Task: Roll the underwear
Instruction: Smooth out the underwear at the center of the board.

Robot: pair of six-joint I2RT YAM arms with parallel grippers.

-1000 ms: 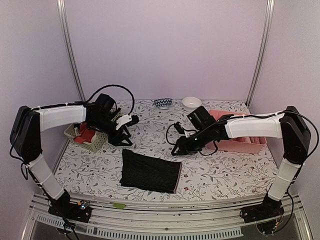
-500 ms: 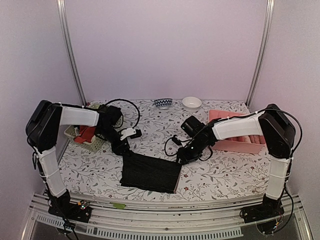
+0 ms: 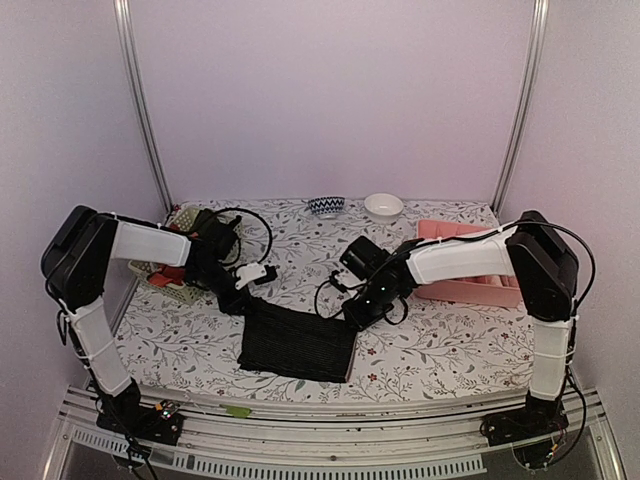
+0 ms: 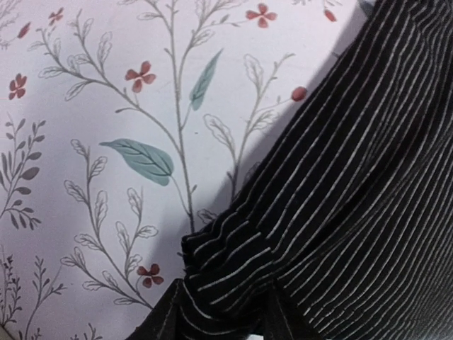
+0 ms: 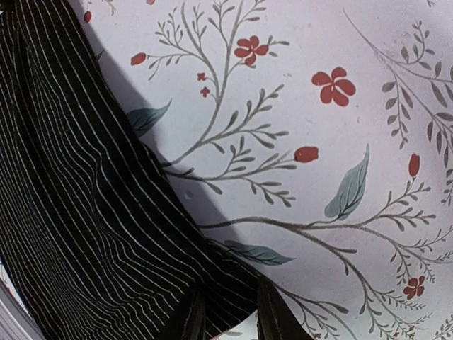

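1. A second ago the left gripper (image 3: 243, 300) hung beside the pale green basket (image 3: 185, 293) and the right gripper (image 3: 358, 313) was out toward the pink tray (image 3: 470, 290). Both have since come down onto the black underwear (image 3: 300, 343).
2. The black underwear, ribbed with thin pale lines, lies spread flat on the flowered tabletop (image 3: 440, 340), in front of the arms and about where it lay a second ago.
3. The left gripper is at the cloth's far-left corner. Seen from its wrist, the corner is puckered up and lies between its open jaws.
4. The right gripper is at the far-right corner. Its fingers (image 5: 272, 315) stand close together, astride the hem. I cannot tell whether they have clamped it.
5. The basket sits at the left edge of the tabletop and holds the red-orange underwear (image 3: 168, 268), with a cream-white patch showing.
6. The pink tray lies to the right, partly behind the right arm. I cannot make out what is in its compartments.
7. A blue-patterned bowl (image 3: 326, 206) and a white bowl (image 3: 384, 206) stand near each other at the far edge.
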